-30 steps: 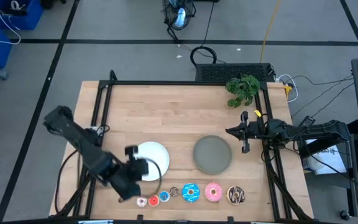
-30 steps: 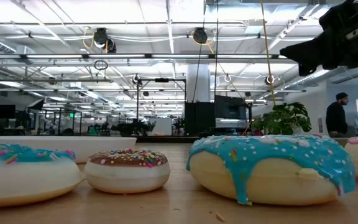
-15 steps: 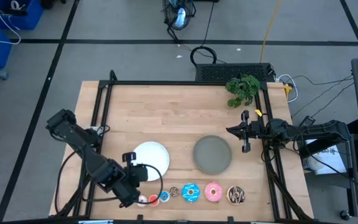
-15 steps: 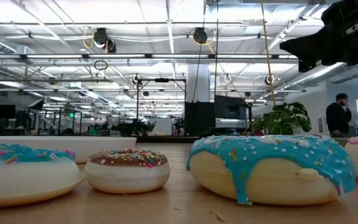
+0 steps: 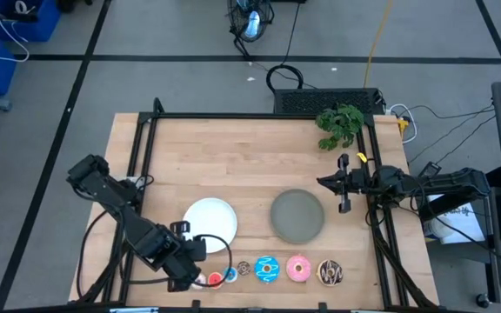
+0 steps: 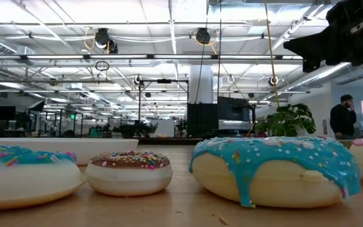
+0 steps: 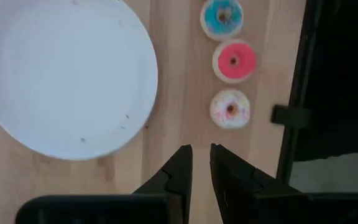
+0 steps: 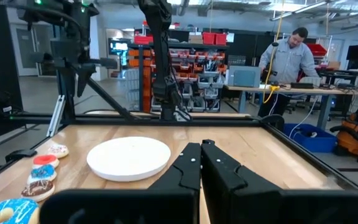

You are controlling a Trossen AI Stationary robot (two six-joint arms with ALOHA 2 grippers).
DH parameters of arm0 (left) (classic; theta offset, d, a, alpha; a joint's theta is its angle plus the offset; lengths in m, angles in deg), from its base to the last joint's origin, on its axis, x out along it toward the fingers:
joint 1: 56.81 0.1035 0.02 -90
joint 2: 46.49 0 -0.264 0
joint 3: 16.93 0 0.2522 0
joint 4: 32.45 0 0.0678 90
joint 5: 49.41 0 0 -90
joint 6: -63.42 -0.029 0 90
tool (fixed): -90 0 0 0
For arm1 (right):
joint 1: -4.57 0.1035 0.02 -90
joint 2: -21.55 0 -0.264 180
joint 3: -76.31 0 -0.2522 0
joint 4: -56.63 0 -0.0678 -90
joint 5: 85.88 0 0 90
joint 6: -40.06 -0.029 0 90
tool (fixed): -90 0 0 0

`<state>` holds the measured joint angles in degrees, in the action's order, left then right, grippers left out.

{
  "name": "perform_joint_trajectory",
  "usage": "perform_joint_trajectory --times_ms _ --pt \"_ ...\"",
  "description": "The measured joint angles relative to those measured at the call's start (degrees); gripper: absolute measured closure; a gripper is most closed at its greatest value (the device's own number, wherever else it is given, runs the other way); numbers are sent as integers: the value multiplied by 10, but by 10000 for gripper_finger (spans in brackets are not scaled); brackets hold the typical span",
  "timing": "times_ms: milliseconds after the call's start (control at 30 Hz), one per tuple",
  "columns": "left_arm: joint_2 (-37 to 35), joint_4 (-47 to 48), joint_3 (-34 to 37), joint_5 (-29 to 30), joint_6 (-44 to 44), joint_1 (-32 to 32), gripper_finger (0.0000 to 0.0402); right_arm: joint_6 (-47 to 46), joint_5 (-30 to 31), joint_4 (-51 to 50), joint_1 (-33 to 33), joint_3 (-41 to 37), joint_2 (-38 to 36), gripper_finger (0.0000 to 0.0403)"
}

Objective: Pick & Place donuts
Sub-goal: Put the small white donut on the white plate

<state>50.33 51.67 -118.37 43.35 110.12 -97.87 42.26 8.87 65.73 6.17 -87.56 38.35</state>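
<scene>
A row of toy donuts lies flat along the table's near edge: white-pink (image 5: 200, 281), red (image 5: 216, 278), small blue, small brown (image 5: 243, 269), blue sprinkled (image 5: 266, 269), pink (image 5: 298, 269), dark brown with drizzle (image 5: 330, 272). My left gripper (image 5: 191, 265) hangs above the row's left end and touches nothing. In its wrist view the gripper (image 7: 201, 149) is open by a narrow gap. The white-pink donut (image 7: 230, 109), the red donut (image 7: 234, 61) and a small blue donut (image 7: 222, 17) lie just ahead. My right gripper (image 5: 322, 183) waits, shut (image 8: 199, 146), at the table's right side.
The white plate (image 5: 211, 219) sits just beyond the left gripper, and the grey plate (image 5: 297, 216) lies to its right. A green plant (image 5: 340, 124) stands at the far right corner. A black frame rail (image 7: 297, 93) runs beside the small donuts. A person (image 8: 291, 56) stands beyond the table.
My left gripper has moved from over the white plate's near-left rim toward the table's near edge, ending above the left end of the donut row. The donuts and plates have stayed where they were.
</scene>
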Motion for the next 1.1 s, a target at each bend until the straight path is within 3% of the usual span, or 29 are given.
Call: perform_joint_trajectory --times_ms 233,500,633,867,1100 --pt "0 -95 0 8 -11 1 339 -1 0 11 0 0 0 403" --pt "30 -143 0 1 52 -26 339 -28 0 8 0 0 0 403" --pt "69 -139 -24 -47 68 -31 339 -25 0 11 0 0 0 403" --pt "127 -101 -94 -3 -32 -50 339 -24 0 13 0 0 0 403" --pt "128 -61 -95 -4 41 -46 339 -24 0 11 0 0 0 403"
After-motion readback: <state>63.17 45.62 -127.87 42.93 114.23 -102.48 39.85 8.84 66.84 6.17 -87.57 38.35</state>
